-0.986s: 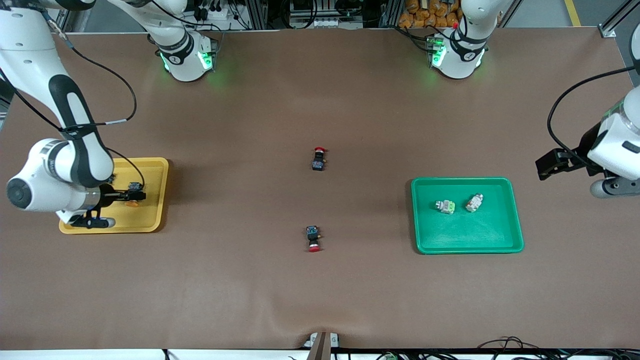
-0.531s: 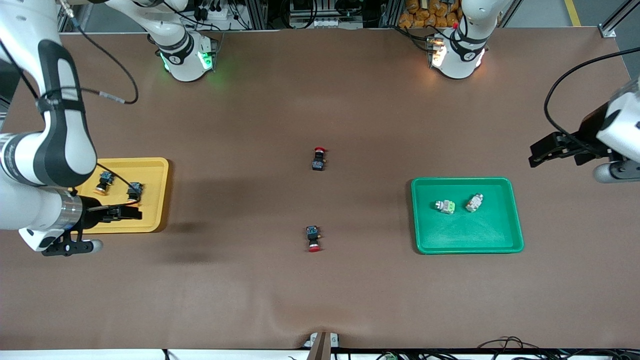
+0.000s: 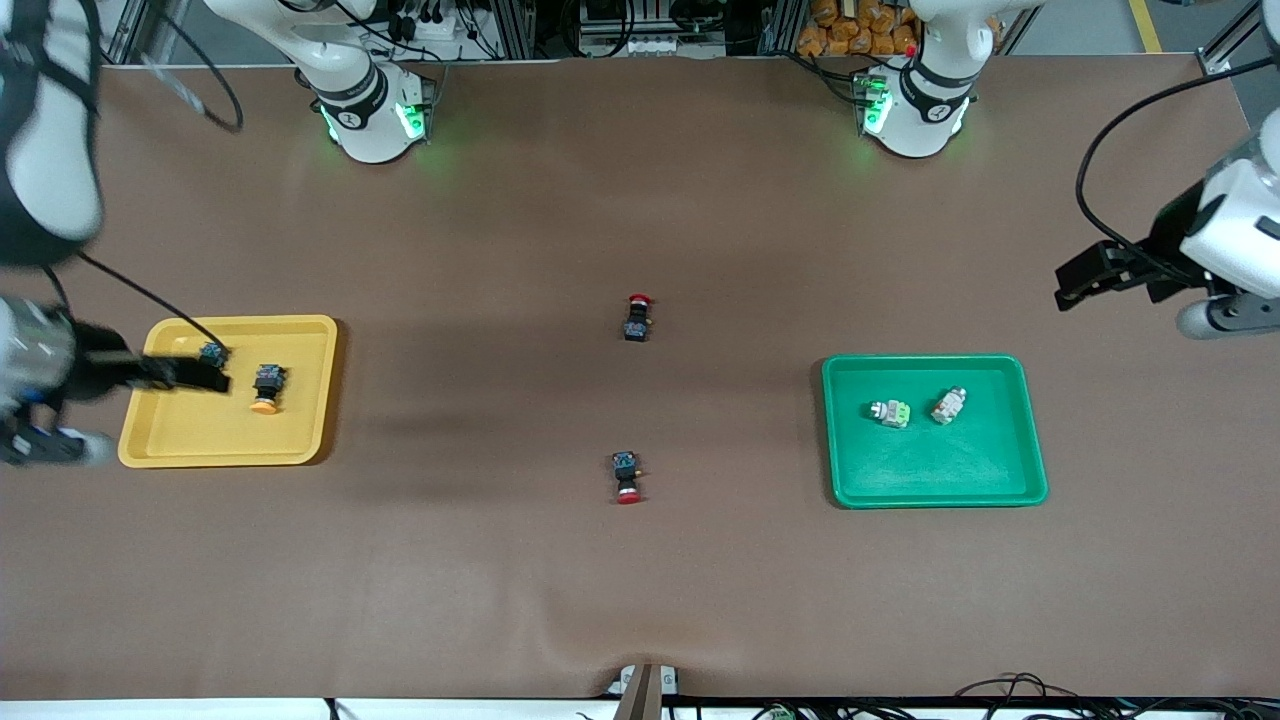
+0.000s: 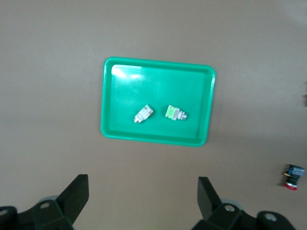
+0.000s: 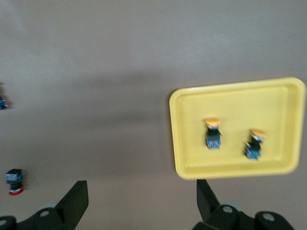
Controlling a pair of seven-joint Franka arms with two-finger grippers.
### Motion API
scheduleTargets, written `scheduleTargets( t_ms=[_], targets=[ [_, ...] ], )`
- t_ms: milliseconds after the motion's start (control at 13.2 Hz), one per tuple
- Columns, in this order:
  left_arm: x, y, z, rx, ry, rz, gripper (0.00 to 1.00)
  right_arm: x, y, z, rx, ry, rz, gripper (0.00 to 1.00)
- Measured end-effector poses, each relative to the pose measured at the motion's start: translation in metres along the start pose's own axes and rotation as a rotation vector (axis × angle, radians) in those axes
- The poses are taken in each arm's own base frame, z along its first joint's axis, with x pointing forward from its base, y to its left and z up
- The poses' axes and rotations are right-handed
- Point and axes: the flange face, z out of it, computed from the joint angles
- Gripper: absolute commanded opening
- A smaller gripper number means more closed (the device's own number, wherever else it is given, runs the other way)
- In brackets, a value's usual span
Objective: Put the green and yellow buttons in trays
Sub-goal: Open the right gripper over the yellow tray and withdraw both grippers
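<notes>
The right gripper point(image 3: 195, 376) hangs in the air over the yellow tray point(image 3: 300, 440) at the right arm's end of the table, its fingers point(image 5: 76, 201) spread wide apart with nothing between them. Two black-bodied buttons with orange-yellow caps lie in that tray: one orange-capped button point(image 3: 265, 388) sits out in the open near the tray's middle, and the second orange-capped button point(image 3: 211, 353) lies beside it, toward the tray's outer end and a little farther from the front camera, partly covered by the gripper in the front view; the right wrist view shows both point(image 5: 213, 133) point(image 5: 254, 143) side by side, apart from each other. On the bare brown table point(image 3: 640, 580) between the trays lie two black-bodied red-capped switches, well apart: one red-capped switch point(image 3: 637, 318) farther from the front camera, the other red-capped switch point(image 3: 626, 476) nearer to it. The green tray point(image 3: 940, 490) sits toward the left arm's end, and in it lie two whitish buttons close together but not touching, the green-capped button point(image 3: 890, 412) and the second whitish button point(image 3: 948, 405). The left gripper point(image 3: 1085, 282) hovers over the bare table near the green tray's end, its fingers point(image 4: 76, 196) also wide apart and empty.
</notes>
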Motion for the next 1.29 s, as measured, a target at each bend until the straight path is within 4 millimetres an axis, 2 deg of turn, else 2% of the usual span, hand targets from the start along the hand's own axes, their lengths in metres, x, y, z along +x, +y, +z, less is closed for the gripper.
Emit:
scheduleTargets(
  t_ms=[152, 227, 379, 606, 758, 910, 986, 1137, 1289],
  targets=[
    [-0.012, -0.015, 0.005, -0.003, -0.005, -0.024, 1.00, -0.035, 0.001, -0.036, -0.012, 0.019, 0.015, 1.00],
    [-0.017, -0.020, 0.005, -0.006, -0.003, -0.031, 1.00, -0.048, 0.004, -0.042, -0.028, 0.026, 0.022, 1.00],
    [-0.026, -0.017, 0.002, -0.008, 0.003, -0.022, 1.00, -0.072, 0.009, -0.037, -0.052, 0.048, 0.032, 1.00],
    [-0.037, -0.001, -0.007, -0.010, 0.019, 0.007, 1.00, -0.105, 0.013, -0.012, -0.055, 0.063, 0.041, 1.00],
    [-0.040, 0.003, -0.008, -0.023, 0.017, 0.012, 1.00, -0.112, 0.008, -0.001, -0.057, 0.058, 0.028, 1.00],
    [-0.044, 0.006, -0.010, -0.035, 0.015, 0.017, 1.00, -0.113, -0.002, 0.000, -0.061, 0.066, 0.008, 1.00],
    [-0.047, 0.010, -0.012, -0.035, 0.017, 0.024, 1.00, -0.113, -0.006, -0.003, -0.075, 0.074, -0.004, 1.00],
    [-0.054, 0.015, -0.019, -0.029, 0.018, 0.029, 1.00, -0.116, -0.018, -0.025, -0.124, 0.092, -0.045, 1.00],
    [-0.062, 0.012, -0.026, -0.018, 0.013, 0.020, 1.00, -0.117, -0.027, -0.041, -0.120, 0.103, -0.110, 1.00]
  ],
)
